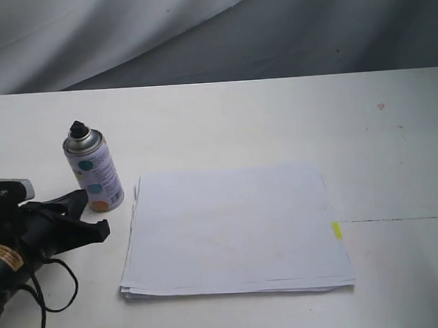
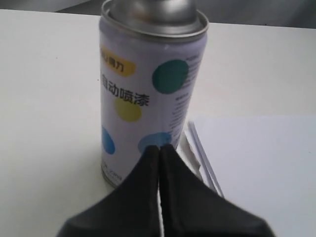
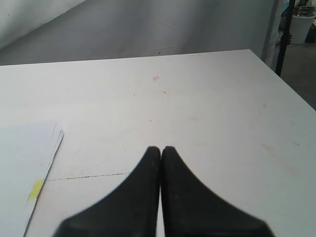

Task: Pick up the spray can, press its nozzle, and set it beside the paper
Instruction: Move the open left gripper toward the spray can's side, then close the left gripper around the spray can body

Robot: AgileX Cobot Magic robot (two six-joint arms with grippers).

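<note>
Left wrist view puts the left hand [image 2: 159, 148] low in front of the small cylindrical spray can [image 2: 148, 89] with its silver top and white-lilac label dotted in teal, blue and yellow. Its black fingers are pressed together, nothing between them. The can stands upright on the white surface [image 1: 397, 160], near the left edge, and the tiny black nozzle [image 1: 78, 130] on its dome is untouched. Just to its right lies the thin stack of plain white paper [image 1: 238, 230], its far left corner close to the can's base and a small yellow tab [image 1: 337, 230] at its right edge. Further right, the right hand [image 3: 161, 148] hovers over bare surface, also closed and empty.

The main risk is the left hand advancing without spreading first: closed tips would shove the narrow can over, probably onto the sheets. A low, off-centre grip could also let it tilt when the nozzle is pressed.
</note>
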